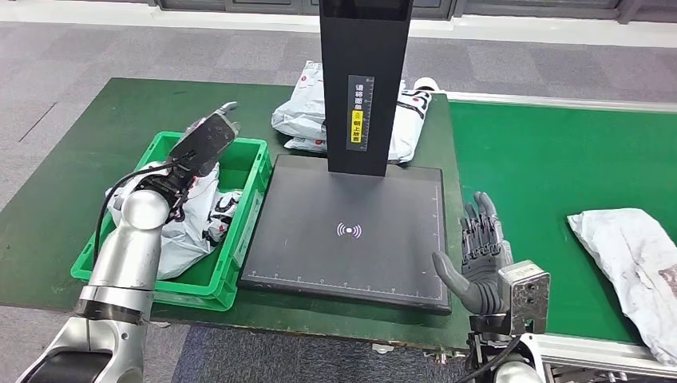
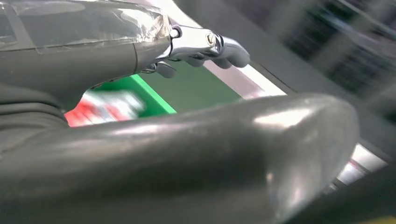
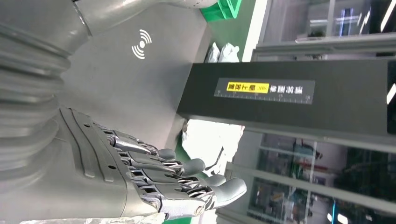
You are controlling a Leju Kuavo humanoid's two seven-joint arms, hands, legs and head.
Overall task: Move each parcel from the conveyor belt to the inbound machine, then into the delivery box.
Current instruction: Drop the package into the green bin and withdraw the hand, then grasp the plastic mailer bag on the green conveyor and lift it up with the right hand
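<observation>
Left hand (image 1: 209, 134) released over green box (image 1: 243, 239); right hand (image 1: 481, 254) released beside scanner plate (image 1: 319, 255).

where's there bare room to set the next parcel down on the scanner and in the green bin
The black scanner plate is bare in front of its upright post, bordered by the green crate and the right hand. The crate is crowded: parcels in the crate fill its near part under the left hand; a bare patch shows at its far corner. More bags crowd behind the post.
</observation>
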